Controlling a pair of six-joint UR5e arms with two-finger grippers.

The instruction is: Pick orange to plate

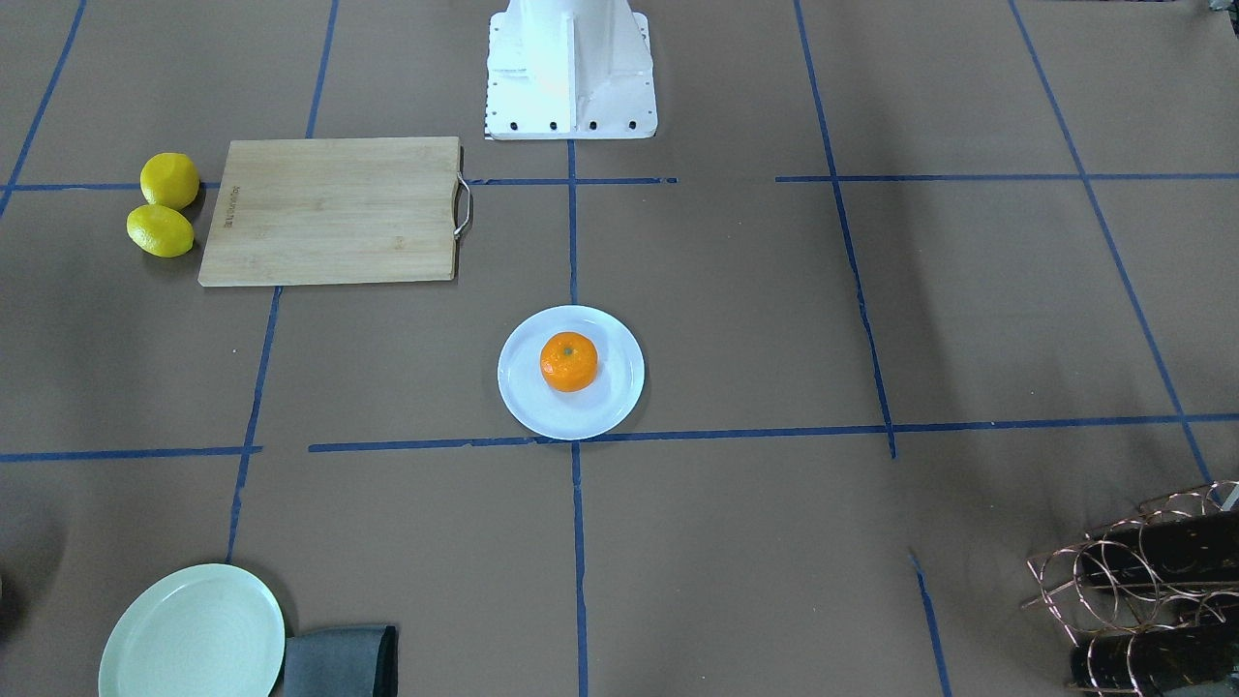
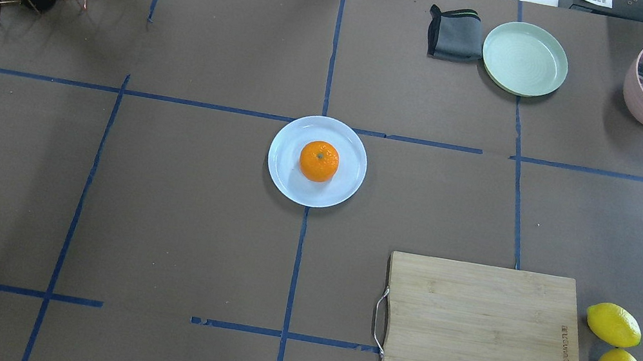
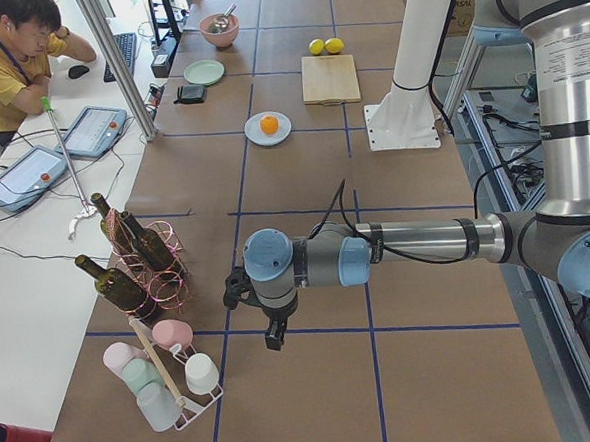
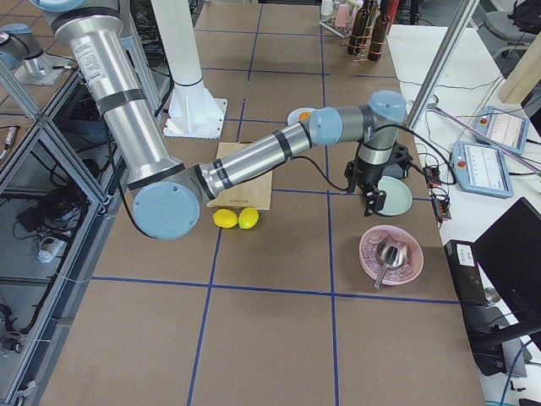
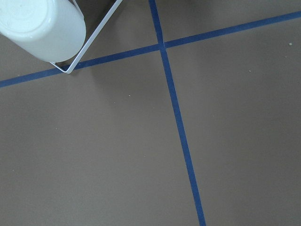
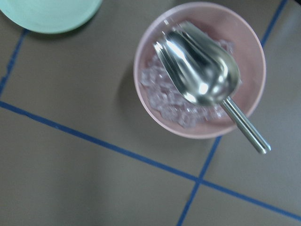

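Left gripper (image 3: 272,338), right gripper (image 4: 373,201): shown in side views only; both open.
Pale mint-green round plate (image 1: 192,634): cropped by front view's bottom edge.
Copper wire bottle rack (image 1: 1133,581): cropped at corner.
Steel scoop (image 6: 200,70) in pink bowl (image 6: 252,47): blurred.

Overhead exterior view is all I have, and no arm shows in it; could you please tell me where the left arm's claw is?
Observer: In the exterior left view, the left claw hangs over bare table beside the cup rack, far from the orange.
Operator: Thank you. And where is the right one, please?
Observer: In the exterior right view, the right claw appears above the edge of the mint-green plate, close to the pink bowl.
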